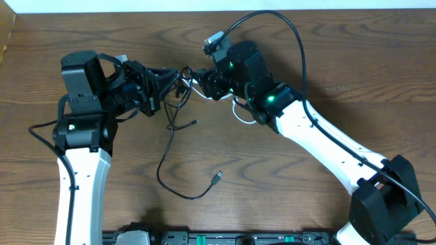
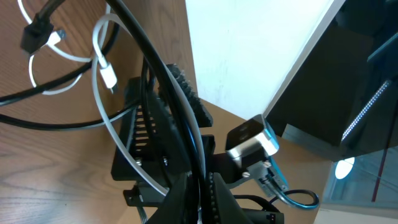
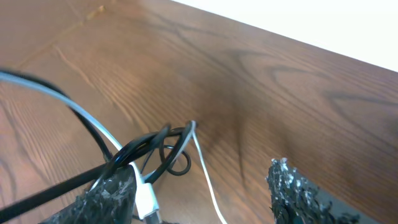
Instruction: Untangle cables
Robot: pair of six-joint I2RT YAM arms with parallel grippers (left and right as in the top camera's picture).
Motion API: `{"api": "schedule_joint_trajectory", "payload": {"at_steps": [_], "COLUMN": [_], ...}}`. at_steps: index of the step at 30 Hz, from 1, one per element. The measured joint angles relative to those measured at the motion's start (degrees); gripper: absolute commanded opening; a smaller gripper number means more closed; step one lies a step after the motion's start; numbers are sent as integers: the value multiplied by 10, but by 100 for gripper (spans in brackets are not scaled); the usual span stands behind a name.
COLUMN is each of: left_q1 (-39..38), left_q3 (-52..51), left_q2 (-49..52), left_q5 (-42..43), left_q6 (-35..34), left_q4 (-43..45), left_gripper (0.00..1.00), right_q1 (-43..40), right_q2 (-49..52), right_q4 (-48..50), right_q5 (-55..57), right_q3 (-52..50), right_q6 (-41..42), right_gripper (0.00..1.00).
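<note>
**Overhead and wrist views, cables held between two arms.** We see the cables [image 1: 182, 80] bunched in the narrow space between the two grippers, above the wooden table [image 1: 272, 197] near its far edge.

The black cable [image 1: 163, 153] runs out of this bunch towards the near edge. It curves round on the wood and ends in a small free plug [image 1: 216, 178], well apart from both arms.

In the left wrist view, the left gripper [image 2: 199, 180] has its fingers drawn almost together. Both the black cable and the white cable [image 2: 102, 106] run into the slit between them, so it appears to pinch both, though the contact itself is hidden. A white plug [image 2: 109, 78] hangs beyond the fingers.

In the right wrist view, the right gripper [image 3: 199, 171] has its jaws spread wide and clamps nothing. The looped cables lie draped over one finger only, the one at the picture's left.
</note>
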Motion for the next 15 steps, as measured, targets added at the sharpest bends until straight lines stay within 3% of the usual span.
{"api": "schedule_joint_trajectory", "payload": {"at_steps": [9, 15], "left_q1": [0, 0], "left_q3": [0, 0], "left_q2": [0, 0], "left_q5": [6, 9], "left_q6": [24, 233], "left_q4": [0, 0], "left_gripper": [7, 8], "right_q1": [1, -9], "right_q2": [0, 0], "right_q4": [-48, -122], "right_q5": [-1, -60], "right_q3": [0, 0], "right_q6": [37, 32], "right_gripper": [65, 64]}}
